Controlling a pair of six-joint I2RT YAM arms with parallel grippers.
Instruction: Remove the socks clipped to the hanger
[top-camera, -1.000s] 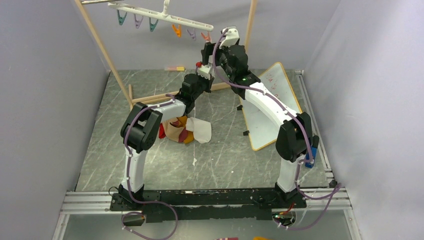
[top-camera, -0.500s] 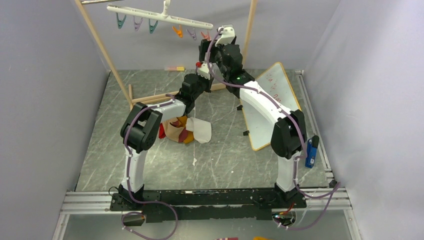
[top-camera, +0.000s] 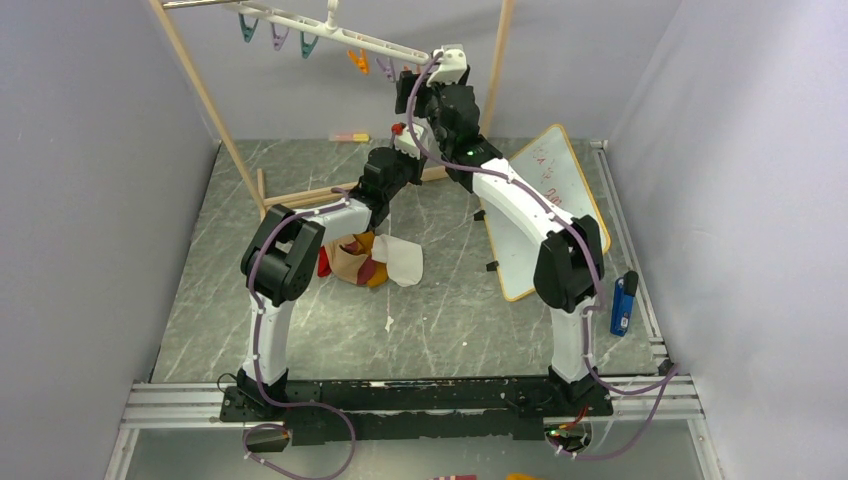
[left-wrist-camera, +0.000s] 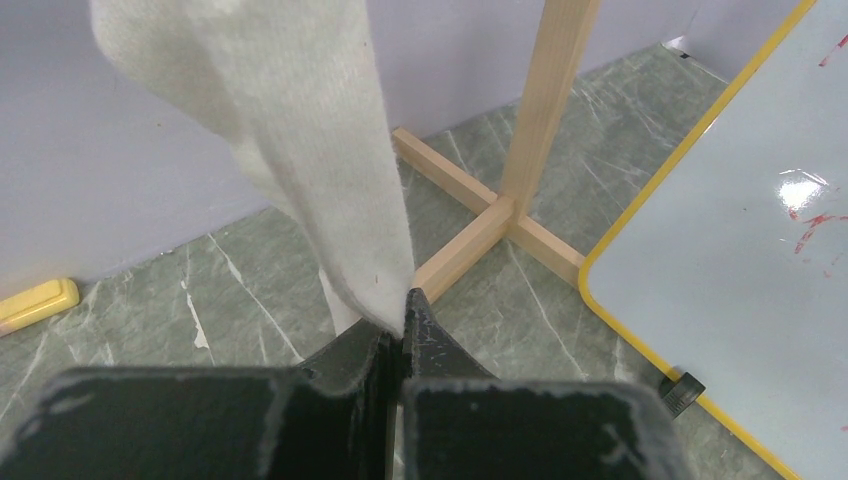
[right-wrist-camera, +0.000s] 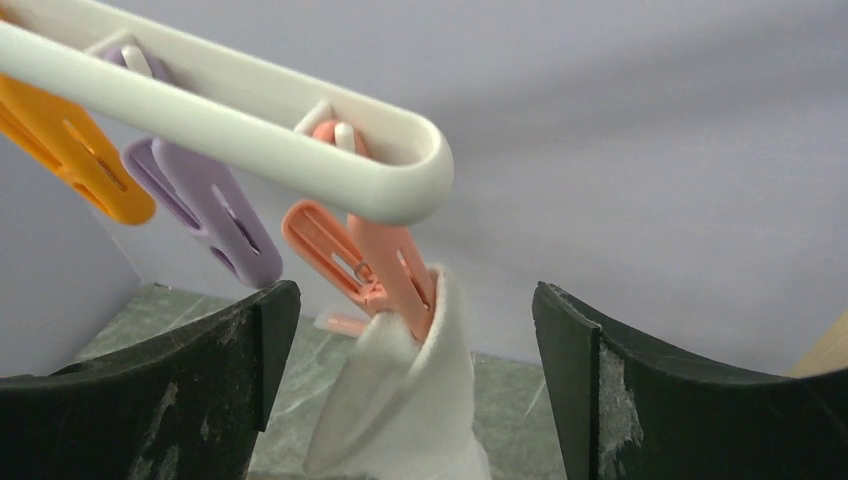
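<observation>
The white hanger (top-camera: 340, 35) hangs from the wooden rack, its clips empty except the salmon end clip (right-wrist-camera: 385, 265). That clip grips the cuff of a long white sock (right-wrist-camera: 410, 420). My right gripper (right-wrist-camera: 412, 300) is open, one finger on each side of the clip and cuff, touching neither. My left gripper (left-wrist-camera: 400, 325) is shut on the sock's lower end (left-wrist-camera: 330, 150), which hangs taut above it. Other socks lie in a pile (top-camera: 365, 258) on the table: red, mustard, maroon-striped and white show; the black one is hidden.
The wooden rack's post and foot (left-wrist-camera: 545, 100) stand just behind the sock. A yellow-edged whiteboard (top-camera: 545, 210) lies to the right, a blue object (top-camera: 620, 303) at the right edge, a yellow eraser (top-camera: 350, 137) by the back wall. Grey walls close in behind.
My right gripper has moved a little at the hanger's right end. The hanger has turned a little. The left arm has stayed put.
</observation>
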